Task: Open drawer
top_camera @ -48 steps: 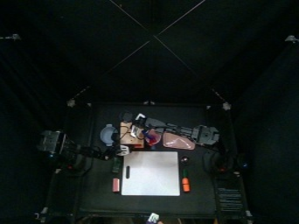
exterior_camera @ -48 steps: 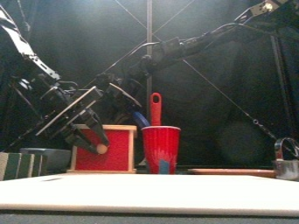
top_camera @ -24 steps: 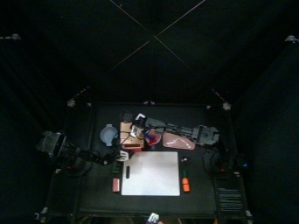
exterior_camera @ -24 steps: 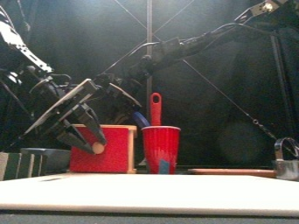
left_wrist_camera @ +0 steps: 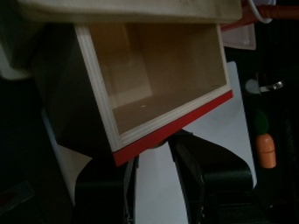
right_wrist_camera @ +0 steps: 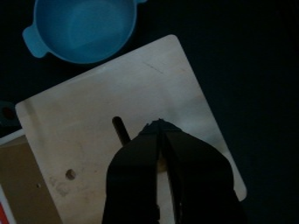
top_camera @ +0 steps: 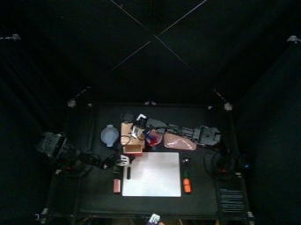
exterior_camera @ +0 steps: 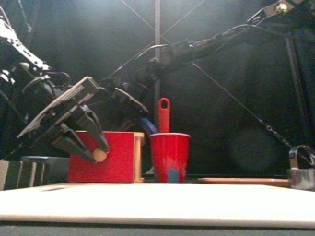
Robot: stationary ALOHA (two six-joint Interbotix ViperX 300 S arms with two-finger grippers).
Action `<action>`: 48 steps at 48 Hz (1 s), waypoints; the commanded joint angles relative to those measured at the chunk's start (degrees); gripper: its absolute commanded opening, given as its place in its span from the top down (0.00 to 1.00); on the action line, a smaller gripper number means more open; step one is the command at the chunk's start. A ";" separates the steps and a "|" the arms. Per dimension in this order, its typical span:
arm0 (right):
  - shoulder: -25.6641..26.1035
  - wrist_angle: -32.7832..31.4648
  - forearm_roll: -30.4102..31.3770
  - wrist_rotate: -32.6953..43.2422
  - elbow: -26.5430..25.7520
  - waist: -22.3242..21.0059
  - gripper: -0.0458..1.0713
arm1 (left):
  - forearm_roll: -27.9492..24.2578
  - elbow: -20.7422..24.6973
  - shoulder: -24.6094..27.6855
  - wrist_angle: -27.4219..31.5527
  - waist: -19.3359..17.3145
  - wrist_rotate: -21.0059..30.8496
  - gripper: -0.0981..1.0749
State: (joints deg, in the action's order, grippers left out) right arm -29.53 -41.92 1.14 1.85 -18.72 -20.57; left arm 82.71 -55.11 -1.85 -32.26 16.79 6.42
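We see the drawer (left_wrist_camera: 158, 74) pulled out of its wooden case, its pale empty inside open to the left wrist camera and its red front facing that gripper. The left gripper (left_wrist_camera: 163, 166) sits right at the red front's lower edge. Its jaws stand well apart, and the white board shows between them.

From the front we find the left gripper (exterior_camera: 84, 147) tilted down toward the red face of the drawer (exterior_camera: 113, 157), with a small tan knob (exterior_camera: 96, 156) at its fingertips. We take the jaws to be open at that knob, though the contact itself is hard to make out.

From above, the drawer (top_camera: 132, 146) lies left of the tabletop's middle, just behind the white board (top_camera: 153, 176), with the left gripper (top_camera: 119, 156) touching its near-left end.

The right gripper (right_wrist_camera: 158, 131) rests tip-down on the case's flat wooden top (right_wrist_camera: 105, 122), jaws pressed together with nothing between them. A blue bowl (right_wrist_camera: 87, 26) lies just past that top's edge.

Beside the drawer, on its right, we see a red cup (exterior_camera: 169, 159) with a red-handled tool (exterior_camera: 163, 111) standing up in it. An orange item (top_camera: 187, 185) lies at the board's right side.
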 commanded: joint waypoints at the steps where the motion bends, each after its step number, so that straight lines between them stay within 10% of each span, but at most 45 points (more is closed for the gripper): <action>1: 1.58 -0.18 0.00 -0.09 -0.79 -0.70 0.92 | -0.18 1.58 -0.70 0.18 1.05 -0.18 0.40; 48: 1.49 0.09 0.53 -0.09 -0.88 -0.70 0.92 | 0.53 1.58 0.00 0.26 3.96 -0.53 0.26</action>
State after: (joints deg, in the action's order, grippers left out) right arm -29.53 -41.92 1.58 1.85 -18.72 -20.65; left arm 83.76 -54.76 -1.67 -31.90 20.04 6.06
